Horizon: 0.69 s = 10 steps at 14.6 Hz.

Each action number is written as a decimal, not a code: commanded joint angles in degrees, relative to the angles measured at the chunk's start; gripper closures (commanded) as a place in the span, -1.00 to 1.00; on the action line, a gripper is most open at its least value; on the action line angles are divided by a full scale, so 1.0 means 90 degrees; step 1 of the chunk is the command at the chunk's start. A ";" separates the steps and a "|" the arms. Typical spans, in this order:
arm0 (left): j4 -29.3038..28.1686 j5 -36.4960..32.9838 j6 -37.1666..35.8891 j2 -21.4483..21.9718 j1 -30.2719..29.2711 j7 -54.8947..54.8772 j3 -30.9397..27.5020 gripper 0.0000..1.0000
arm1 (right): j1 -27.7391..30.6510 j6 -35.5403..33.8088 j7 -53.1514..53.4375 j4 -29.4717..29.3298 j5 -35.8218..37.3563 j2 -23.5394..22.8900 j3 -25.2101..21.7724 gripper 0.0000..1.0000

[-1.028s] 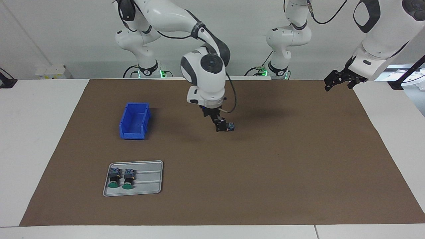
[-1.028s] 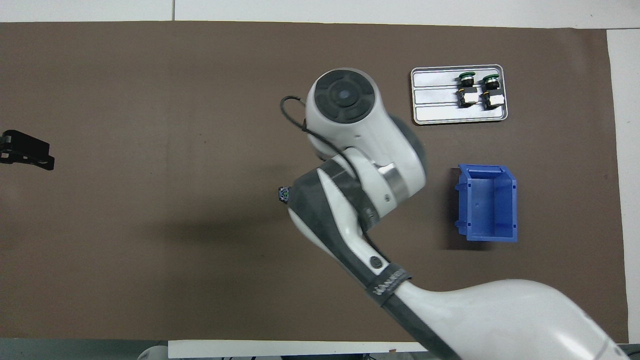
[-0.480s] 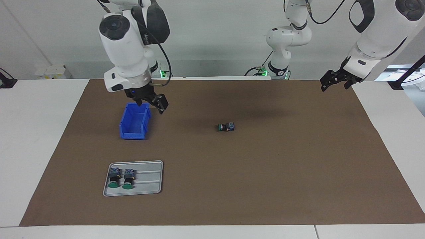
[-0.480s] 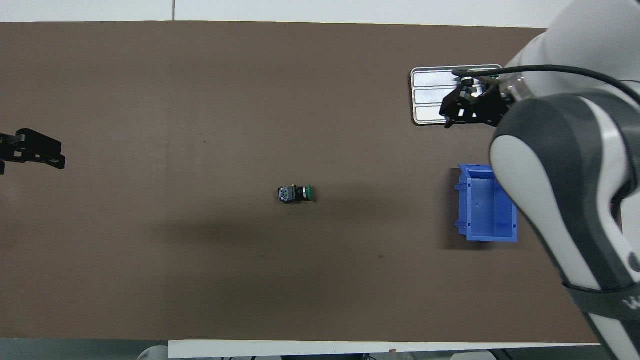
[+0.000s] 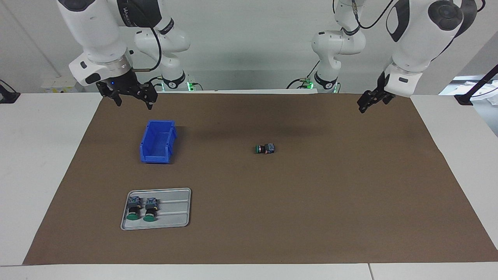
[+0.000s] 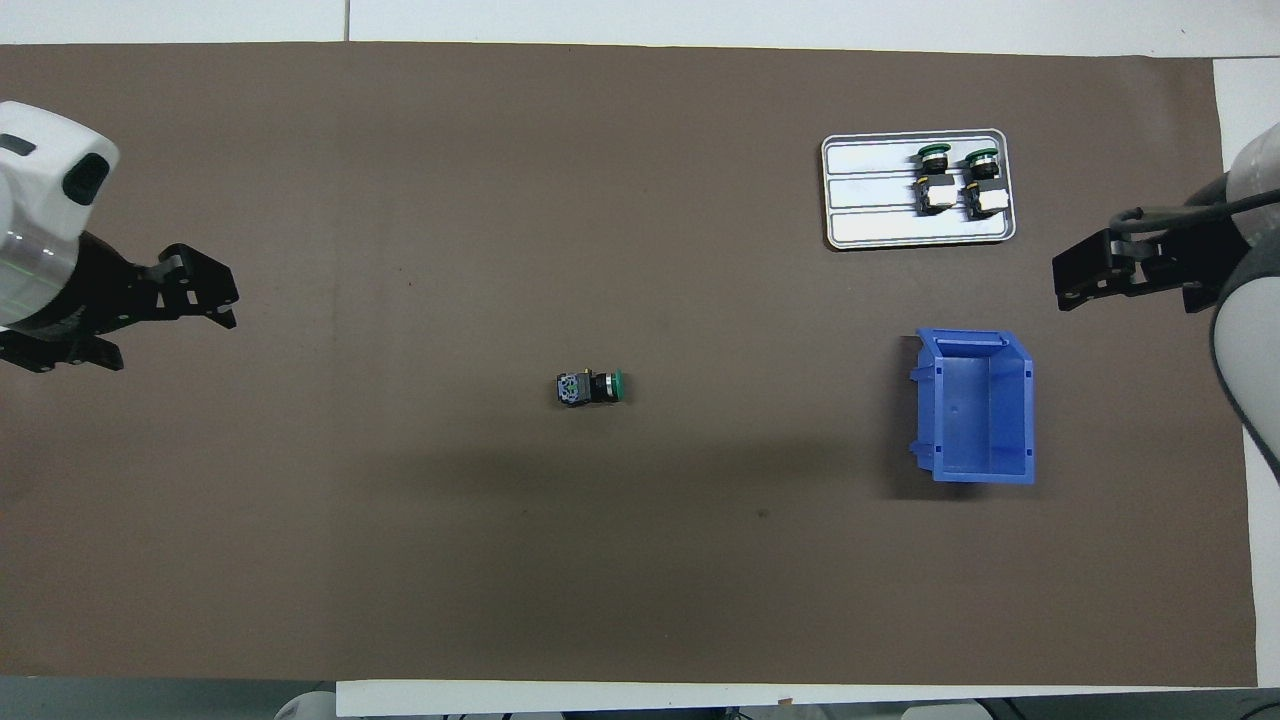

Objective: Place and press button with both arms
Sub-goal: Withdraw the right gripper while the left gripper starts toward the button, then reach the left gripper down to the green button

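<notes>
Lying sideways on matte brown mat [image 5: 311, 202], round-capped button [image 5: 265, 148]

- The brown mat [image 5: 311, 202] looks like matt paper or card, smooth.
- The bin [image 5: 157, 141] is blue moulded plastic, slightly glossy.
- The tray [image 5: 175, 212] is pale grey, ribbed, with a dull metallic sheen.
- The arms' shells [image 5: 416, 35] are glossy white plastic.
- The button [image 5: 265, 148] has a green plastic cap.

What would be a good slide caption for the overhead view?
One green-capped button lies on its side mid-mat, both robot hands, left hand and right hand, raised and empty.
</notes>
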<state>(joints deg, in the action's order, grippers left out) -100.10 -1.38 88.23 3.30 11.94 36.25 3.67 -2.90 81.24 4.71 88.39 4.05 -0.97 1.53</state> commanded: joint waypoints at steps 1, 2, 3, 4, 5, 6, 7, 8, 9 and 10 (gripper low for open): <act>-0.0488 0.0220 0.0449 0.0151 0.0342 0.1290 -0.0047 -0.99 | 0.0145 -0.0129 -0.0543 0.0266 0.0048 0.0194 -0.0004 -1.00; -0.0537 0.0251 0.0556 0.0054 0.0537 0.1884 -0.0047 -0.99 | 0.0272 -0.0178 -0.0543 0.0421 0.0048 0.0282 -0.0005 -1.00; -0.0547 0.0251 0.0693 -0.0131 0.0751 0.2625 -0.0047 -0.99 | 0.0302 -0.0169 -0.0543 0.0442 0.0048 0.0293 -0.0005 -1.00; -0.0547 0.0271 0.0830 -0.0268 0.0918 0.3357 -0.0047 -0.99 | 0.0302 -0.0130 -0.0534 0.0452 0.0048 0.0293 -0.0005 -1.00; -0.0547 0.0300 0.0918 -0.0385 0.1064 0.3896 -0.0037 -0.99 | 0.0302 -0.0033 -0.0534 0.0452 0.0029 0.0283 0.0005 -1.00; -0.0547 0.0310 0.1035 -0.0522 0.1308 0.4511 -0.0047 -0.99 | 0.0283 0.0209 -0.0534 0.0442 -0.0058 0.0264 0.0005 -1.00; -0.0576 0.0320 0.1181 -0.0610 0.1416 0.5165 -0.0037 -0.99 | 0.0292 0.0299 -0.0534 0.0442 -0.0079 0.0244 0.0005 -1.00; -0.0635 0.0329 0.1376 -0.0650 0.1504 0.5674 -0.0037 -0.99 | 0.0321 0.0348 -0.0572 0.0452 -0.0079 0.0244 0.0005 -1.00; -0.0684 0.0455 0.1591 -0.0737 0.1641 0.6143 -0.0037 -0.99 | 0.0370 0.0329 -0.0563 0.0481 -0.0079 0.0273 0.0005 -1.00; -0.0723 0.0553 0.1728 -0.0854 0.1797 0.6457 -0.0047 -0.99 | 0.0380 0.0300 -0.0544 0.0539 -0.0088 0.0283 -0.0004 -1.00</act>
<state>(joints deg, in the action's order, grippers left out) -105.02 1.92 100.79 -3.70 25.79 87.99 4.09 -0.60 82.82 1.08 90.76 3.86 0.03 1.25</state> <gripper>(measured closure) 0.000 0.000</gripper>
